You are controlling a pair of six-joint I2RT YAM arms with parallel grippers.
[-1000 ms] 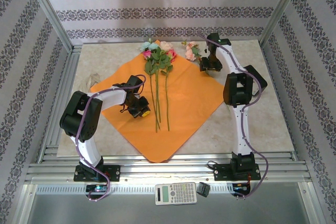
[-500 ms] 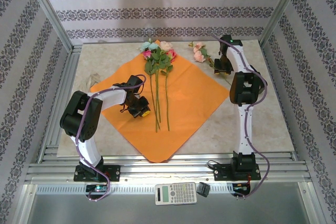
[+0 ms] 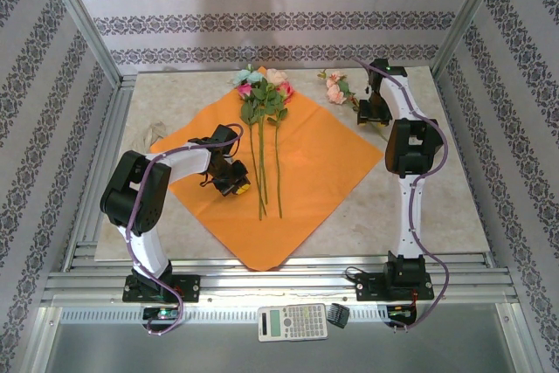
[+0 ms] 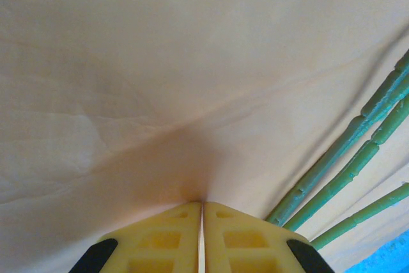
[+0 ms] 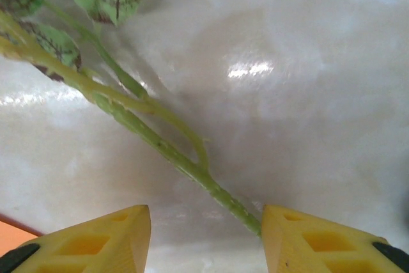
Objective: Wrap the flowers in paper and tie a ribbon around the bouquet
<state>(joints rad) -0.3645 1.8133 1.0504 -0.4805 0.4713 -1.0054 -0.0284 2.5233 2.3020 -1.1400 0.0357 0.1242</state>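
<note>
Left gripper (image 4: 202, 204) jaws closed, tips down on the orange paper (image 4: 192, 62) just beside the stems of the flowers (image 4: 345, 158). Right gripper (image 5: 204, 212) jaws parted, holding nothing — the stem of a stray peach flower (image 3: 334, 87) lies between them on the table (image 5: 307, 94), beyond the paper.

The paper (image 3: 306, 172), a bright orange creased sheet, lies flat on the surface (image 3: 463, 189), turned like a diamond with one corner toward the near edge. The flowers (image 3: 262, 98) lie lengthwise on it, their pink, peach and light-blue heads at its far corner and their long green stems (image 4: 348, 158) running side by side toward the middle. One peach sprig (image 3: 334, 87) lies apart on the bare surface, right of the paper, its thin stem (image 5: 163, 148) flat on the stone. The ribbon (image 3: 147, 134), pale and hard to make out, lies just off the paper's left corner.
</note>
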